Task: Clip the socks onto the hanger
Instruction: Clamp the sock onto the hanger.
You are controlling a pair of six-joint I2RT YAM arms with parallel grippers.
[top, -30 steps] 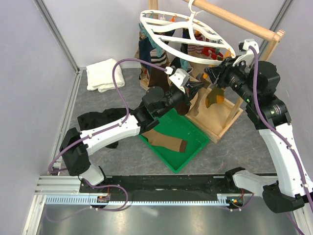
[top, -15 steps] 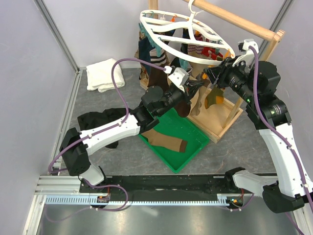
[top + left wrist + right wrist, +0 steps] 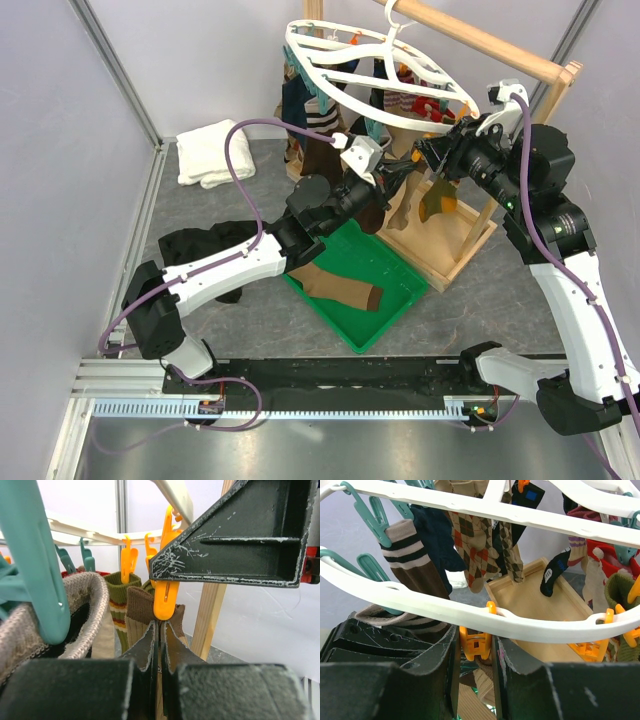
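The white oval hanger [image 3: 330, 85] hangs from the wooden rail, with several socks clipped under it. My left gripper [image 3: 390, 180] is shut on a tan sock [image 3: 400, 212] with a brown cuff and holds it up under the hanger's near rim. In the left wrist view the cuff [image 3: 140, 611] stands just above my shut fingertips [image 3: 160, 626], and an orange clip [image 3: 165, 600] reaches down onto it. My right gripper [image 3: 428, 155] is shut on that orange clip [image 3: 476, 642] just below the rim [image 3: 420, 600]. One right finger [image 3: 240, 535] fills the upper right of the left wrist view.
A green tray [image 3: 405, 278] below the left arm holds a brown sock [image 3: 340, 288]. The wooden stand [image 3: 470, 235] and its rail [image 3: 480, 42] are behind the grippers. A white towel [image 3: 212, 152] lies at the back left, and a black cloth heap [image 3: 195, 245] at the left.
My left gripper has risen a little toward the hanger with the tan sock. The right gripper has stayed on the clip.
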